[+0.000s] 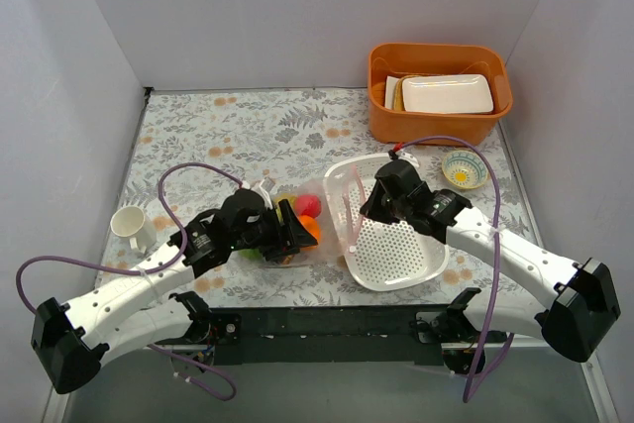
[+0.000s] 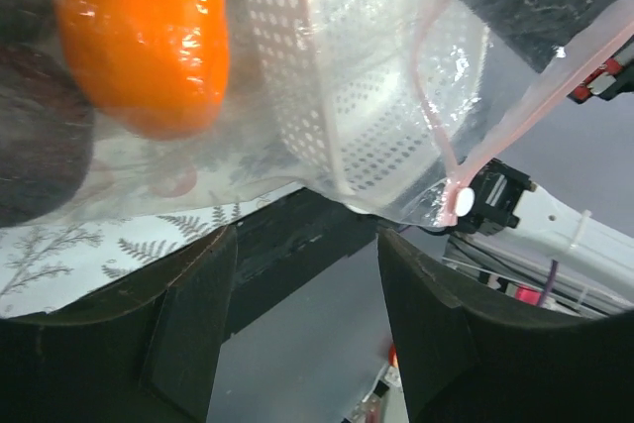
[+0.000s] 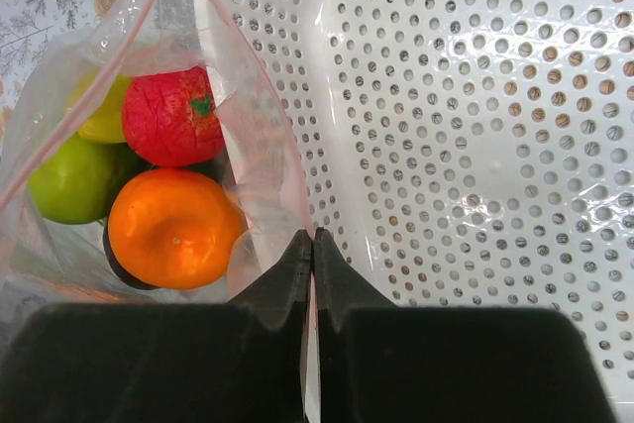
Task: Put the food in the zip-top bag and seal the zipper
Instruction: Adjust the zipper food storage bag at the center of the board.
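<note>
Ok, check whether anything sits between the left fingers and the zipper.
The bag's clear film does: the open left fingers face the zipper, while the right fingers pinch it.

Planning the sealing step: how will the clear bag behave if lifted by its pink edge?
Probably floppy: the bag is thin, wrinkled film draped around the fruit. Likely bottom-heavy, so the fruit may shift when lifted. The pink strip looks slightly stiffer, yet curves.

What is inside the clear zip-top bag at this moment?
The zip-top bag holds an orange, a red apple, a green fruit and a yellow-green fruit. A dark fruit shows only partly under the orange; anything deeper is covered.
</note>
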{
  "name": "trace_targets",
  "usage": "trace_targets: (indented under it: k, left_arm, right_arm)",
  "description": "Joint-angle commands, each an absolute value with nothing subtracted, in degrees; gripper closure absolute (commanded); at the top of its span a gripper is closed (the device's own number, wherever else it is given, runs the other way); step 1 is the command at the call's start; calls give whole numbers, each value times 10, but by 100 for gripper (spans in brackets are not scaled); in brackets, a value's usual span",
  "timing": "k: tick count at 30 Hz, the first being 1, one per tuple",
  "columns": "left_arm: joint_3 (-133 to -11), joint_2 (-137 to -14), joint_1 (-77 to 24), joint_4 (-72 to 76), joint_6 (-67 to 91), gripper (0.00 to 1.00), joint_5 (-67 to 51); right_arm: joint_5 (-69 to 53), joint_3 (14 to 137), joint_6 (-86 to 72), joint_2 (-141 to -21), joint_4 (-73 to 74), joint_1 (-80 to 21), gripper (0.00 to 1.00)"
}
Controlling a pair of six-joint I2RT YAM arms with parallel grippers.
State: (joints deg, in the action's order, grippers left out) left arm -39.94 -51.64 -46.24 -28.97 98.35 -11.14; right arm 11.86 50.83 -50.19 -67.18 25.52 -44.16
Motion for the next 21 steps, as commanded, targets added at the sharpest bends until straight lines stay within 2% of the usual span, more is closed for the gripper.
trace_targets:
  k: [1, 14, 19, 21]
  left_arm:
    - [-389, -510, -493, -199, 1053, 41, -114]
    - [-347, -540, -566, -105, 1131, 31, -91]
    - [-360, -575, -580, -103, 1114, 32, -86]
    - [-391, -606, -592, -148, 1088, 33, -62]
  right_arm:
    - [135, 496, -509, -643, 236, -433, 93]
    - [126, 468, -512, -622, 239, -426, 92]
    - [121, 468, -509, -623, 236, -424, 92]
    - [120, 469, -506, -623, 236, -422, 92]
